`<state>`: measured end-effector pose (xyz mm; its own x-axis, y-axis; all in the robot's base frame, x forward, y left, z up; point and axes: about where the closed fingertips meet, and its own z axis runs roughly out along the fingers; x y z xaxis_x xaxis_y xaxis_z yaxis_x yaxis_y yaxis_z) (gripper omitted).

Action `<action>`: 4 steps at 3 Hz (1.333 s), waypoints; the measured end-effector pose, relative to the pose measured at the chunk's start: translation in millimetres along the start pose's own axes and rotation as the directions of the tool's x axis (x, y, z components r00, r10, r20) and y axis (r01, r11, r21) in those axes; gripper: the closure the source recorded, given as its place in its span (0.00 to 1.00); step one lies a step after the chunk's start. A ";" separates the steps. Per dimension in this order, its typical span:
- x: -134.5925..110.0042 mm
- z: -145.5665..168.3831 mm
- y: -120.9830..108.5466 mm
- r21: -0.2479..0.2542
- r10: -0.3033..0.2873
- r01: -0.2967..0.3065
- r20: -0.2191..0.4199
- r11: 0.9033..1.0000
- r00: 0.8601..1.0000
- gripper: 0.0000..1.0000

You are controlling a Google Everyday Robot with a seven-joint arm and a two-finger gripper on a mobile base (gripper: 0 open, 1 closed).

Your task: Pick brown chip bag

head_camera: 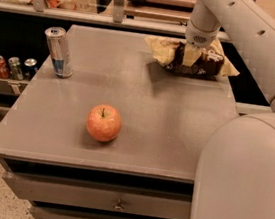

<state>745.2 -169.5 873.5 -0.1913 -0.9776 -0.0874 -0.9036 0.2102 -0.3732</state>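
Observation:
The brown chip bag point(210, 61), crinkly dark brown and cream-yellow, is at the far right of the grey table point(166, 120). My gripper point(191, 55) comes down from above onto the bag's middle and is shut on it. The bag looks raised a little off the table, with a shadow under it. The white arm covers part of the bag's top.
A red-orange apple point(104, 123) sits near the table's front middle. A silver and blue can point(59, 52) stands at the far left. Several cans point(4, 65) stand on a lower shelf to the left. My robot's white body point(244, 181) fills the lower right. Drawers point(115, 204) are below the tabletop.

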 end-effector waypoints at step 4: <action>7.0 -91.0 -46.2 0.190 -0.032 0.033 -0.009 0.981 0.999 1.00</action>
<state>750.7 -186.7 974.2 -0.1658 -0.9839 -0.0672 -0.8201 0.1754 -0.5446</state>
